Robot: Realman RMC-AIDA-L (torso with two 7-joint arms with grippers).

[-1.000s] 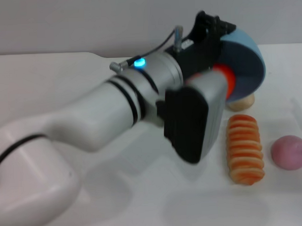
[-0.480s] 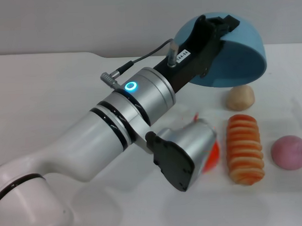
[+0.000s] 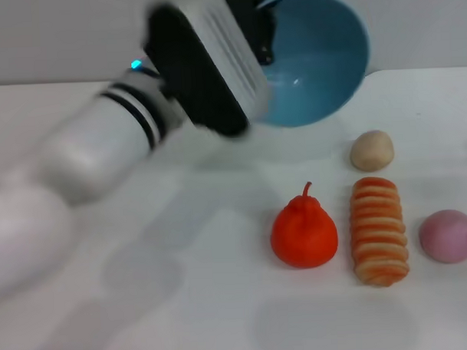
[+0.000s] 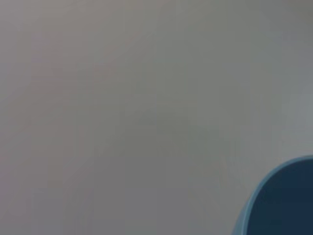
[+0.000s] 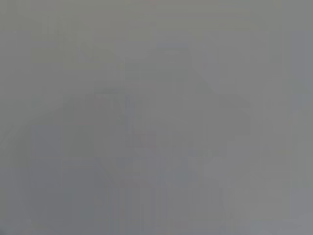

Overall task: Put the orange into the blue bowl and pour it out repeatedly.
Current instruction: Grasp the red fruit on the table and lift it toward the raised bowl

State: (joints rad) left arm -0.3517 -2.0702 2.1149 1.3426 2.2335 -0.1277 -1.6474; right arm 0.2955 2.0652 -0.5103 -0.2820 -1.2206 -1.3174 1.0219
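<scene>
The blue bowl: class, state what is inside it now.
The blue bowl, held tilted above the table by the left claw, shows only bare glossy inner wall. The orange sits on the table. The arm covers the bowl's near-left rim.

Head view: left gripper [image 3: 263,36] hidden behind blurred wrist housing at top centre; finger state not readable. Left rim of blue bowl [image 3: 321,60] covered by that housing, top edge cropped by frame. Left arm [image 3: 79,161] smeared by motion blur, running off lower left. Left wrist view: only a bowl sliver, cut off at lower right corner. Right wrist view: featureless grey.
</scene>
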